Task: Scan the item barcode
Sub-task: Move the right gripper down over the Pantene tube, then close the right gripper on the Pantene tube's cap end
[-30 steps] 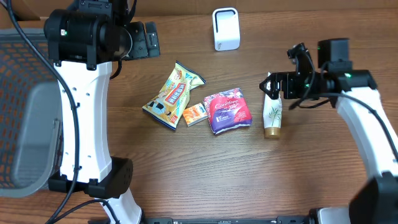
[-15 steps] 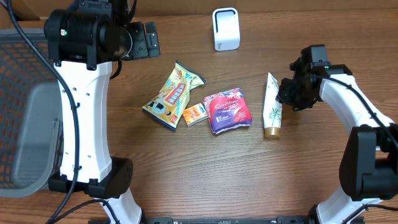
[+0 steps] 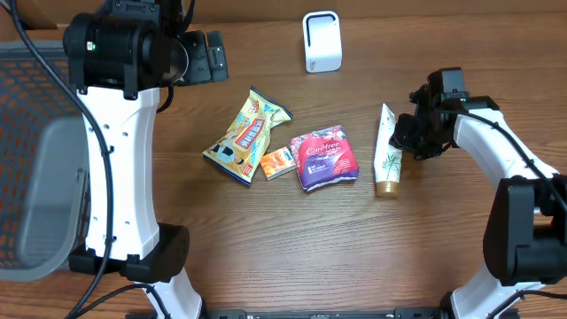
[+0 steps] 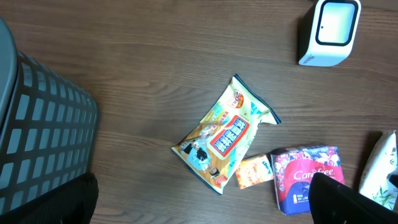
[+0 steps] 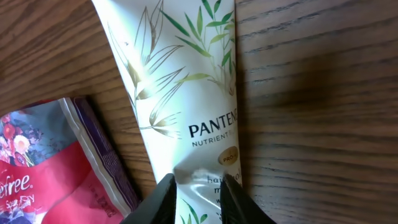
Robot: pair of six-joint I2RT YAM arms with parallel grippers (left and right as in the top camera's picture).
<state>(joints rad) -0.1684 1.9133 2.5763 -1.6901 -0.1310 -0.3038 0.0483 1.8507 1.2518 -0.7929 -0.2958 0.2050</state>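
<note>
Fingers (image 5: 155,208) on our right gripper (image 5: 198,186) are part open just over the Pantene tube (image 5: 180,93), and we've got the left gripper (image 4: 202,186) gaping wide, empty.

The white tube (image 5: 186,93) reads "PANTEN", "NUTRIENT"; the purple packet (image 4: 308,179) reads "Carefree"

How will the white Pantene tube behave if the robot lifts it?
Probably soft: the Pantene tube may wrinkle once the right gripper pinches it. Its glossy skin may slip. Its flat end likely stops it from rolling.
</note>
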